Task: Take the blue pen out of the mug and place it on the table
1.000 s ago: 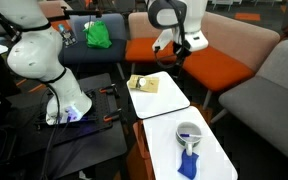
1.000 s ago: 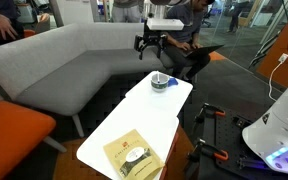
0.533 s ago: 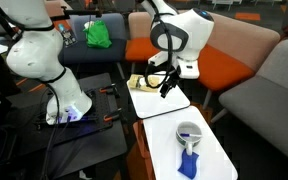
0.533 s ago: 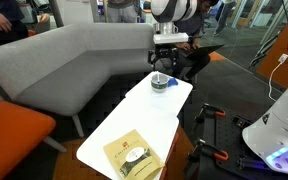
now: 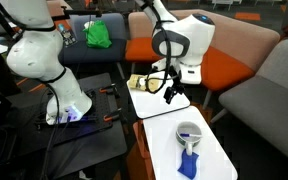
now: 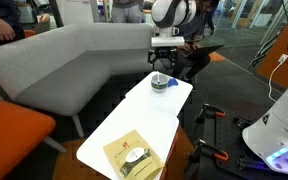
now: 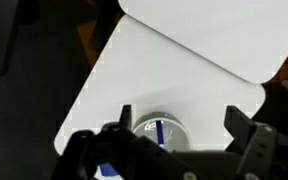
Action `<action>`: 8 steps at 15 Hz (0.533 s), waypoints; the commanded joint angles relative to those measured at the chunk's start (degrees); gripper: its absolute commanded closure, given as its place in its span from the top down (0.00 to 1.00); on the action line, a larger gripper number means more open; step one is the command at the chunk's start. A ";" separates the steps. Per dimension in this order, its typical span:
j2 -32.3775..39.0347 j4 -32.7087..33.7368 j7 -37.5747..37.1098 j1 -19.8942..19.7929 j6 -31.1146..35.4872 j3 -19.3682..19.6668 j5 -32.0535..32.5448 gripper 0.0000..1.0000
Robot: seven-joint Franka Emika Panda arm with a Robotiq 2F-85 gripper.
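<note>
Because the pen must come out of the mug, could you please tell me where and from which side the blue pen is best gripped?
Probably its upper end, from straight above: the blue pen sits inside the mug, whose wall blocks any sideways approach. The open gripper hovers above the mug, so its fingers could close across the thin shaft.

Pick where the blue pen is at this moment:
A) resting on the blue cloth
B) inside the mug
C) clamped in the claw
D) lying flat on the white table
B: in the wrist view the blue pen sits inside the mug, while the open claw holds nothing.
</note>
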State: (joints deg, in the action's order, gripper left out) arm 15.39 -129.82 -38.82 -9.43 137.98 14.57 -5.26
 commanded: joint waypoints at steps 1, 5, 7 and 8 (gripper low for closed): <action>8.03 3.52 -7.76 1.50 7.96 3.42 1.87 1.00; 16.34 8.12 -11.37 1.77 12.11 6.26 -0.68 1.00; 19.18 10.78 -10.14 0.79 11.45 5.92 -2.36 0.96; 20.26 12.01 -9.34 0.19 10.72 5.49 -3.38 0.95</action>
State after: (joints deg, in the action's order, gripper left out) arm 32.81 -121.13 -47.89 -9.22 149.76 19.88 -6.17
